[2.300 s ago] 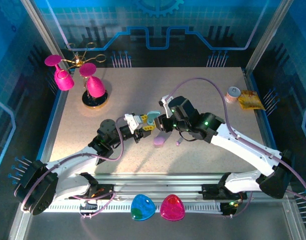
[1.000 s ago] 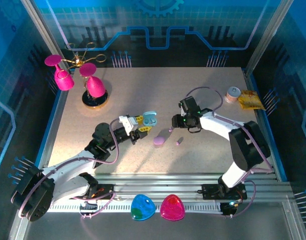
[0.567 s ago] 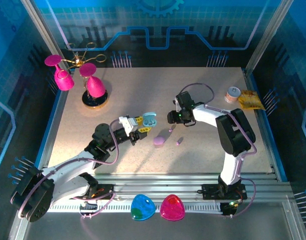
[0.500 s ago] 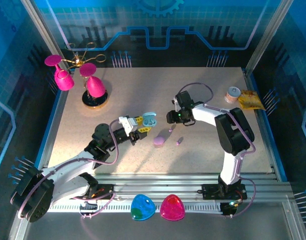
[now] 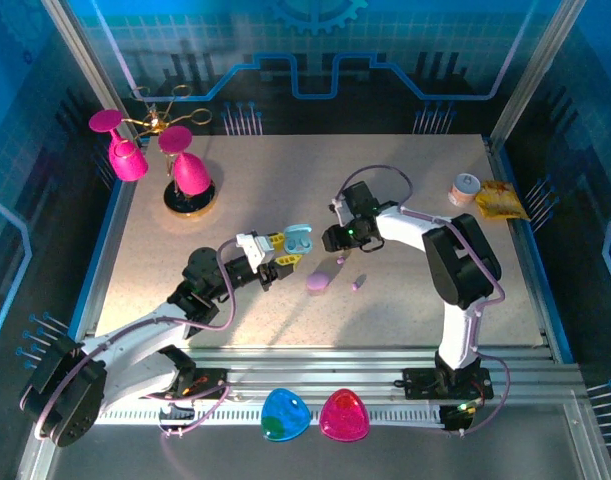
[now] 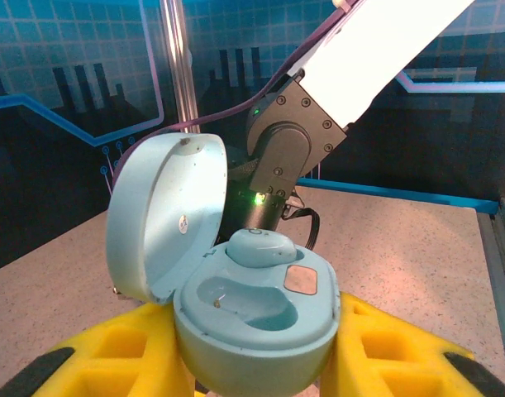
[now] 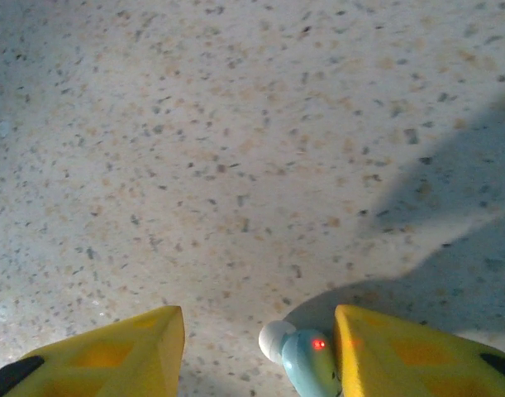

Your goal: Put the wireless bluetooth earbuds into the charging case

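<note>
My left gripper (image 6: pixel 252 368) is shut on a pale blue charging case (image 6: pixel 254 318), its yellow fingers (image 6: pixel 111 356) pressed on both sides. The lid (image 6: pixel 165 211) stands open. One pale blue earbud (image 6: pixel 260 246) sits in the far slot and the near slot is empty. In the top view the case (image 5: pixel 299 240) hangs over the table's middle, with my right gripper (image 5: pixel 332 240) just to its right. That right gripper (image 7: pixel 259 351) is open over the table. A pale blue earbud (image 7: pixel 303 362) with a white tip and a red light rests against its right finger (image 7: pixel 401 347).
A light purple case (image 5: pixel 318 283) and two small purple earbuds (image 5: pixel 342 262) (image 5: pixel 358 284) lie right of the blue case. Pink glasses on a gold stand (image 5: pixel 175 165) occupy the far left. A tape roll (image 5: pixel 466 188) and yellow packet (image 5: pixel 500 200) sit far right.
My right gripper has come down close to the table, just right of the blue case. The left arm and its case have stayed put.
</note>
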